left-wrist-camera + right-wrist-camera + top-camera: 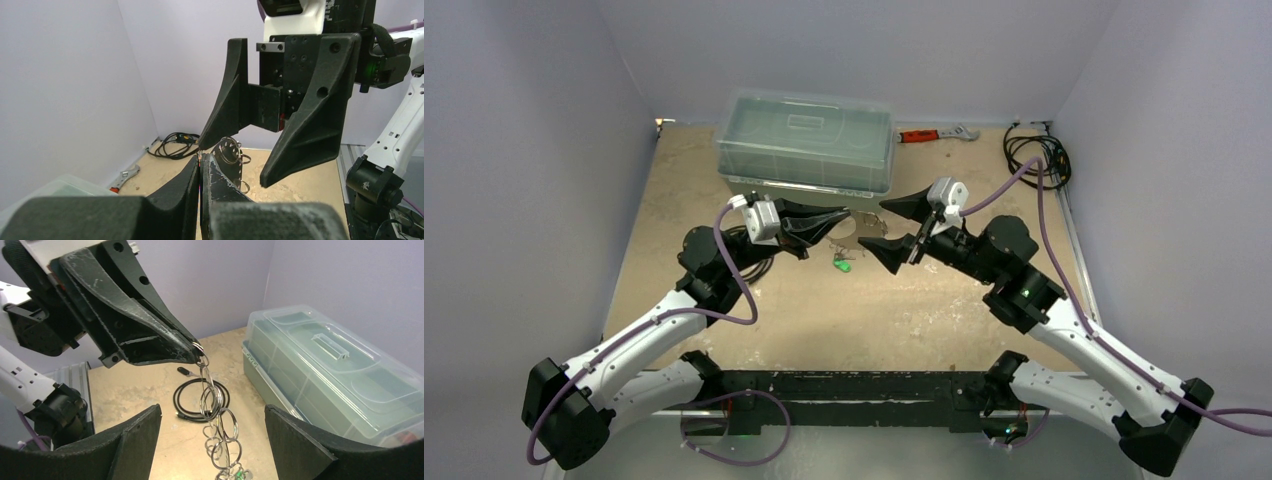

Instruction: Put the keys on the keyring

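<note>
Between the arms, above the tan worktop (904, 320), the left gripper (193, 350) has its fingers pinched shut on the top of the keyring (214, 405). The ring chain hangs free with the green-headed key (241, 475) at its foot. Whether that key is threaded I cannot tell, and no silver keys show, so work likely remains. The right gripper (876, 224) faces it, fingers wide, empty. Far back sit a clear plastic box (806, 140) and a red-handled wrench (936, 134), with pale walls around.

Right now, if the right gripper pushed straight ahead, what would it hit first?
Probably the keyring chain, which dangles from the shut left gripper just between the right gripper's open fingers; depth is unclear.
</note>
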Available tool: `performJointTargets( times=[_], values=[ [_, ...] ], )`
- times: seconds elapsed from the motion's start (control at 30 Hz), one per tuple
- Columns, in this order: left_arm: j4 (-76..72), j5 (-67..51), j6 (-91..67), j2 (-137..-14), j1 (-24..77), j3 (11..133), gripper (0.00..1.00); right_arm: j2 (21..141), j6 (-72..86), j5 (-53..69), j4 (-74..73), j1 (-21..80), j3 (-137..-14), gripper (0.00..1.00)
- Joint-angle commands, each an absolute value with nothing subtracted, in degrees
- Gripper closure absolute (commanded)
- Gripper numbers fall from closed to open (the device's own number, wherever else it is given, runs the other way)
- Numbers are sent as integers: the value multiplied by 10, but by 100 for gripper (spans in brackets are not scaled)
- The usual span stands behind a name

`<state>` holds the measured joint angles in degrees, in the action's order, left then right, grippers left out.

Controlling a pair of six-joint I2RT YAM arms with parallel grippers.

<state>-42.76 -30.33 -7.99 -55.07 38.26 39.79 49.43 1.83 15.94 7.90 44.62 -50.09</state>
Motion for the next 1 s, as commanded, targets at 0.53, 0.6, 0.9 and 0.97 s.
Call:
performJointTargets(
  times=[0.53,0.6,0.9,0.97],
  values=[
    [-480,-278,-89,-537,380,400,100,530,35,189,147,448,-486,48],
    [-482,-279,-91,-537,379,400,100,534,34,199,150,448,-482,38],
    [-490,-290,-99,-538,379,399,100,542,32,202,176,448,-475,57],
    [-490,-291,-99,-539,380,399,100,543,31,204,178,448,-478,68]
  ],
)
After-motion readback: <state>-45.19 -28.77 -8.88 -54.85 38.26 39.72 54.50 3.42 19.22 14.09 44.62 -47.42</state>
